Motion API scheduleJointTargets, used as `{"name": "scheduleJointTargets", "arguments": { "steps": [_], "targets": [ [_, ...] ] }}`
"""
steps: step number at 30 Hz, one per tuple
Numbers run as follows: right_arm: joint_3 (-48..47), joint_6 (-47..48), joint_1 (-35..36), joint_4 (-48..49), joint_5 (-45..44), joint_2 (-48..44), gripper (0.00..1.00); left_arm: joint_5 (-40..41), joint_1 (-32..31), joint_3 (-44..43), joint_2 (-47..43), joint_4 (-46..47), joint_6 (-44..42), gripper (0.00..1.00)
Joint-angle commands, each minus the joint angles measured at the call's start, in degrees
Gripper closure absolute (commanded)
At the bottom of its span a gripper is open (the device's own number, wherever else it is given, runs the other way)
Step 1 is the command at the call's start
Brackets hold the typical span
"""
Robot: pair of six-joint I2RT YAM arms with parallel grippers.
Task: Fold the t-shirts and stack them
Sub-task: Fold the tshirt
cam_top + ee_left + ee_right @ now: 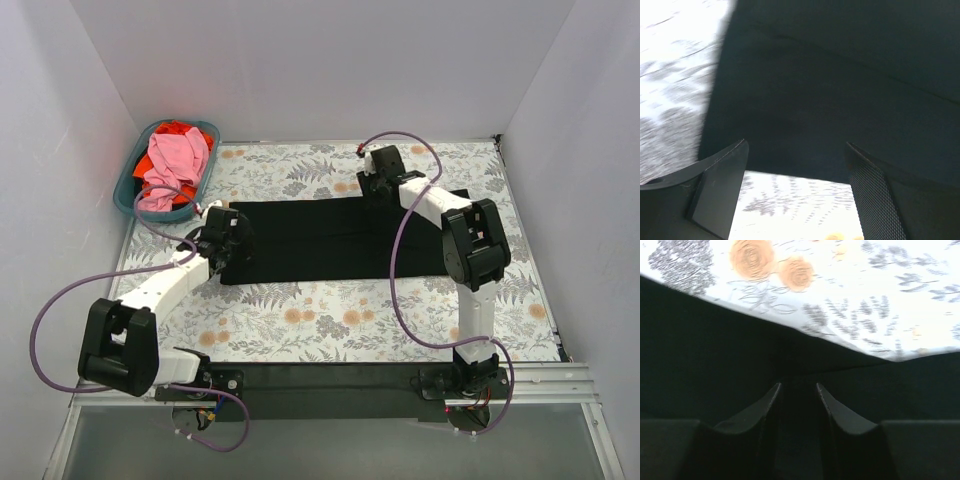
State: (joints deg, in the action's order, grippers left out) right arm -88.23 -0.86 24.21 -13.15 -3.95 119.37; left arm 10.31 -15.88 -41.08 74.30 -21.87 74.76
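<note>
The large black t-shirt (320, 240) lies flat as a long band across the middle of the floral table (330, 320). My left gripper (222, 250) is at its left end, jaws wide open over the cloth's near edge (796, 145), holding nothing. My right gripper (375, 190) is at the shirt's far edge, its fingers close together over the black cloth (798, 385) with nothing between them. The pink t-shirt (175, 160) and the orange-red one (172, 128) lie crumpled in the teal basket (128, 190).
The basket stands at the table's back left corner against the white wall. Purple cables loop off both arms; the right one hangs over the shirt's right part (395, 260). The black strip of the arm bases (320, 385) runs along the near edge.
</note>
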Motion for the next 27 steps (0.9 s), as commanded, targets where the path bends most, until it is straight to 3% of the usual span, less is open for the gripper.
{"name": "scheduleJointTargets", "arguments": {
  "steps": [1, 6, 13, 22, 27],
  "targets": [
    [-0.81, 4.99, -5.39, 1.54, 3.14, -5.20, 0.60, -7.14, -3.44, -7.15, 2.85, 3.67, 0.56, 0.24],
    [-2.12, 6.75, -12.33, 1.63, 10.09, -4.15, 0.62, -13.99, -7.49, -20.86, 16.38, 6.13, 2.58, 0.24],
    [-4.85, 7.63, -18.92, 1.55, 13.78, 0.07, 0.63, -20.14, -12.32, -37.21, 34.84, 8.16, 6.53, 0.31],
    [-11.79, 8.07, -21.31, 1.63, 18.01, 7.71, 0.63, -22.61, -16.11, -55.84, 51.89, 10.26, 9.61, 0.32],
    [-13.73, 7.72, -21.66, 1.72, 18.45, 10.79, 0.63, -22.96, -17.08, -61.13, 57.70, 11.32, 11.28, 0.36]
  ]
}}
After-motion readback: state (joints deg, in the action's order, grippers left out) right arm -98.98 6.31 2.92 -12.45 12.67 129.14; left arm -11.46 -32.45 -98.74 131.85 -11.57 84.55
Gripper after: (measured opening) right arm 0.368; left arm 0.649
